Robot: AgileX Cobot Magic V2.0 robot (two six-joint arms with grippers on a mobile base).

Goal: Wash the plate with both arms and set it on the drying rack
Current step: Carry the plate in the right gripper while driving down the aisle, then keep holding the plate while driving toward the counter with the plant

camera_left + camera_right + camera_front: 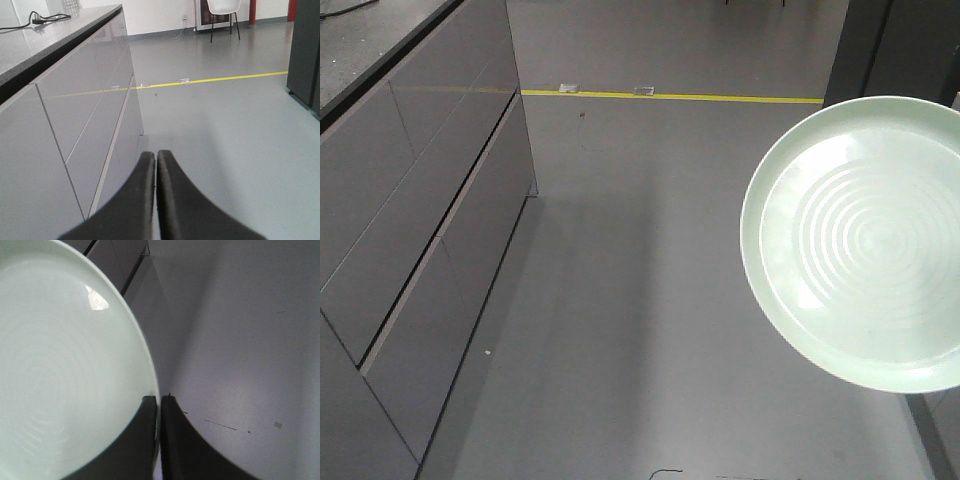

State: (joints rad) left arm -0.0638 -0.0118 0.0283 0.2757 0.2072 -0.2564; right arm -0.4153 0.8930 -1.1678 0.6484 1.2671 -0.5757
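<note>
Plate (860, 240) aloft, rim apparently pinched by right fingers (192, 450)

You have a grey cabinet (410, 220) with a dark countertop (45, 47) here. A yellow line (670, 97) crosses the floor (640, 330), and a white chair (223, 6) stands beyond it.

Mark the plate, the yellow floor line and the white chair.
plate (875, 240): front-facing view, centre of its ringed face.
yellow floor line (670, 97): front-facing view, middle of the stripe.
white chair (223, 6): left wrist view, seat shell.
</note>
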